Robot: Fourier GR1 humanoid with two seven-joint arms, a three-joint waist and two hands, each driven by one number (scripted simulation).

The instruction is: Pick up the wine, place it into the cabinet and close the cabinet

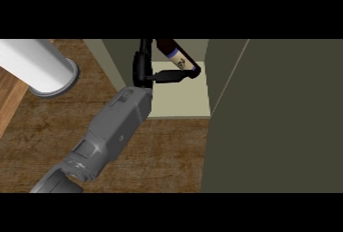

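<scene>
The wine (175,53) lies tilted inside the cabinet (181,97), over its pale shelf, its dark body running up out of view. One hand (161,76), black, reaches into the cabinet from the bench (167,154) side, its thumb stretched out by the wine's lower end, its fingers pointing straight on, not round the wine. Which arm it is cannot be told for sure. The cabinet's door (275,118) stands open, right of the shelf. A white cylinder (36,63) stands well left of the cabinet.
</scene>
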